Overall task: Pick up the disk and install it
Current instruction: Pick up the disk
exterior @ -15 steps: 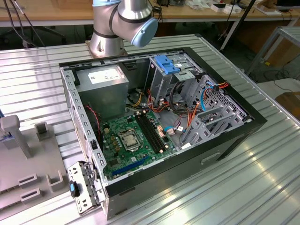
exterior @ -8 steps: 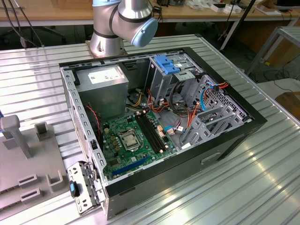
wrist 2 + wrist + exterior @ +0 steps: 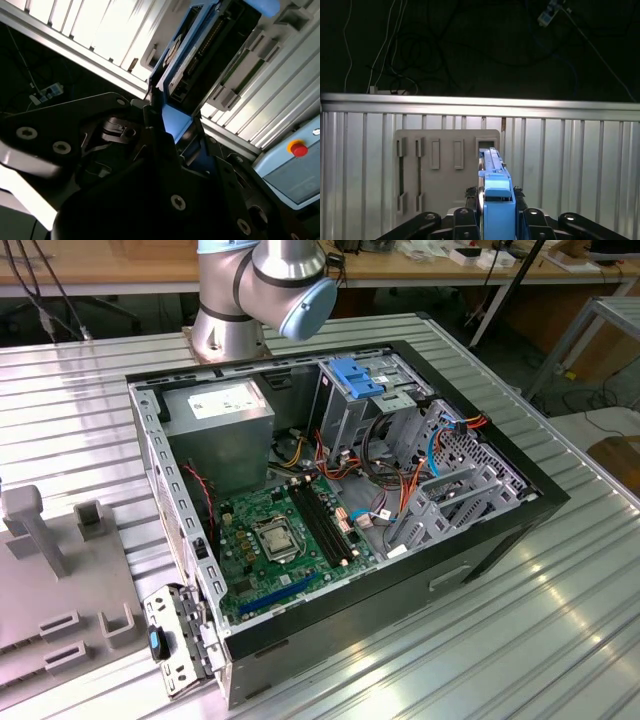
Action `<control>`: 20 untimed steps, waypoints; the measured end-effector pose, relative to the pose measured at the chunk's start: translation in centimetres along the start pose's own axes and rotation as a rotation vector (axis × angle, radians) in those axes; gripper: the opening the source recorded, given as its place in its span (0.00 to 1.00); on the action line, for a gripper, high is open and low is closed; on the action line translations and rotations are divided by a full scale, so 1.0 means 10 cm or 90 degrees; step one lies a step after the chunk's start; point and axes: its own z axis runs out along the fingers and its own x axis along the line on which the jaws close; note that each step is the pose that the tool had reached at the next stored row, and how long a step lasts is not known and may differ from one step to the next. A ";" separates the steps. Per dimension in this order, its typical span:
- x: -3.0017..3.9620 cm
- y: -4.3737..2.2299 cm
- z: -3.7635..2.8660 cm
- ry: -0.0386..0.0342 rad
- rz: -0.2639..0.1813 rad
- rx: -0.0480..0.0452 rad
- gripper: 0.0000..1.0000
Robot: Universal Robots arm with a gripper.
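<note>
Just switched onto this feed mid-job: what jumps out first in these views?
The blue-framed disk stands out first, clamped edge-on in the gripper, with the grey slotted holder right behind it in the first wrist view. In the exterior view the open computer case sits on the metal table, its green motherboard exposed and a blue bracket atop the drive cage.

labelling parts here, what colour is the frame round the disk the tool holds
Bright blue; the disk shows it best in the first wrist view.
</note>
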 end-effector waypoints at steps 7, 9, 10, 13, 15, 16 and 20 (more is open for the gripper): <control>0.002 -0.005 -0.325 0.0000 0.000 0.0001 0.36; 0.003 -0.006 -0.452 -0.0001 0.000 0.0002 0.36; 0.003 -0.007 -0.546 0.0000 0.000 0.0000 0.36; 0.005 -0.011 -0.810 0.0000 0.000 0.0002 0.36; 0.005 -0.012 -0.909 0.0000 0.000 0.0001 0.36; 0.006 -0.013 -0.957 0.0000 0.000 0.0000 0.36; 0.007 -0.016 -1.190 0.0000 0.000 0.0000 0.36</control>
